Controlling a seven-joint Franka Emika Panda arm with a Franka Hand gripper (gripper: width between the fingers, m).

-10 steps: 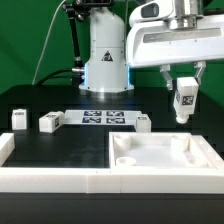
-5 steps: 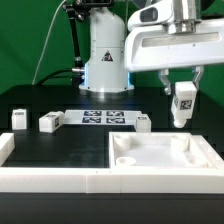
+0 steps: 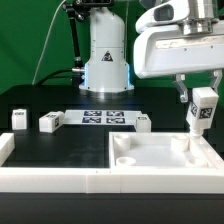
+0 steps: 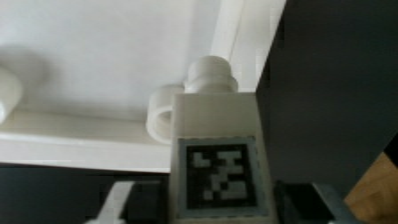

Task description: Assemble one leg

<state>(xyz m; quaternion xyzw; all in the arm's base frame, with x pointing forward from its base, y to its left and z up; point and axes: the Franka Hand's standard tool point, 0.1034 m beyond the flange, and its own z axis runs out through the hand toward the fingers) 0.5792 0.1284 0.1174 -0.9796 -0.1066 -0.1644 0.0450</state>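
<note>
My gripper [image 3: 203, 93] is shut on a white leg [image 3: 202, 110] with a black-and-white tag and holds it upright just above the far right corner of the wide white square panel [image 3: 160, 155]. In the wrist view the leg [image 4: 217, 140] runs out from between my fingers [image 4: 125, 200], its round peg end over the panel's corner recess [image 4: 164, 118]. Three more legs lie on the black table: one [image 3: 19, 119] and another [image 3: 50, 122] at the exterior view's left, one [image 3: 143, 123] behind the panel.
The marker board [image 3: 102, 117] lies flat at mid-table in front of the arm's white base [image 3: 106, 50]. A white rail [image 3: 50, 180] borders the table's front and left edge beside the panel.
My gripper has carried the leg to the exterior view's right and lower, from above the panel's back edge to its far right corner.
</note>
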